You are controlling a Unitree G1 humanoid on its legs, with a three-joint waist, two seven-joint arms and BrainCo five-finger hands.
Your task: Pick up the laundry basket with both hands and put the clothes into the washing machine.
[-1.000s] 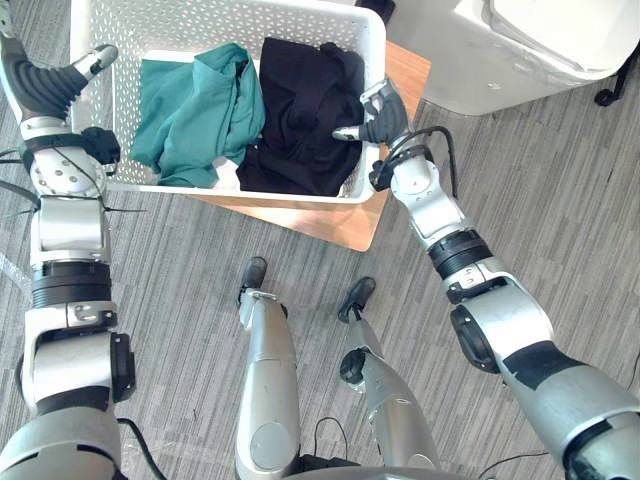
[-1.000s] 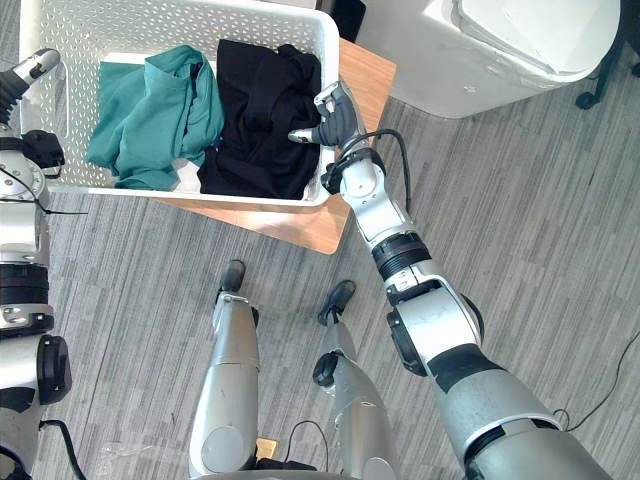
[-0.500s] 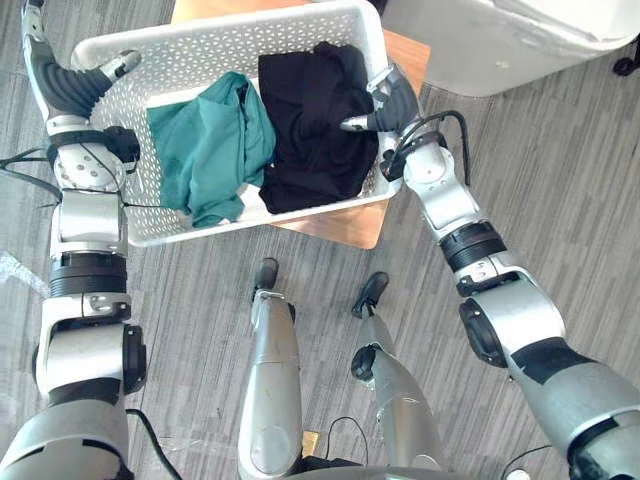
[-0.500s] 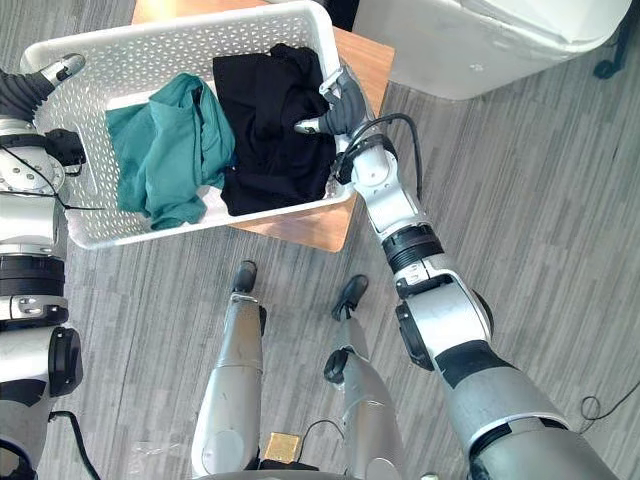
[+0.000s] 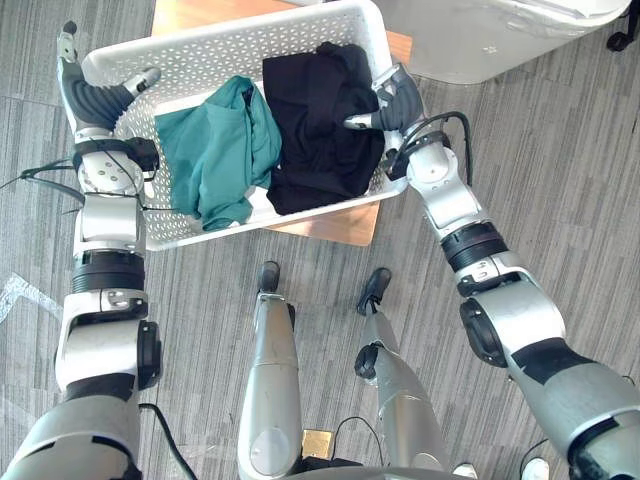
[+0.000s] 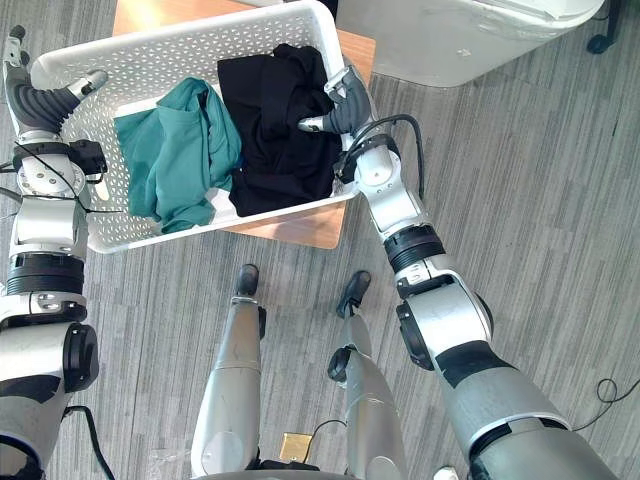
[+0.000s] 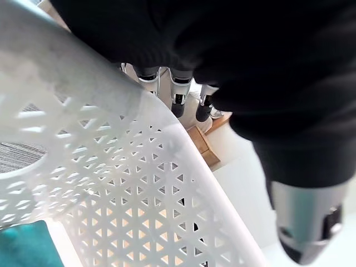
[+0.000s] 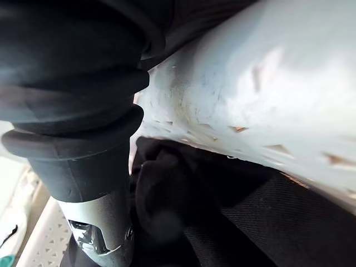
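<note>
Close in front of the robot, the white perforated plastic laundry basket (image 5: 230, 50) sits between its two arms. It rests on the small wooden desk (image 5: 335, 225) that shows under its near edge. The left hand (image 5: 100, 98) is open beside the rim at the left end. The right hand (image 5: 392, 100) is open around the right end rim. A crumpled teal garment (image 5: 215, 150) and a black garment (image 5: 320, 120) lie side by side inside. To carry it well, I'd close both hands on the rim and lift it level so nothing slides out, then swing toward the white washing machine (image 5: 480, 40) beyond, on the right.
</note>
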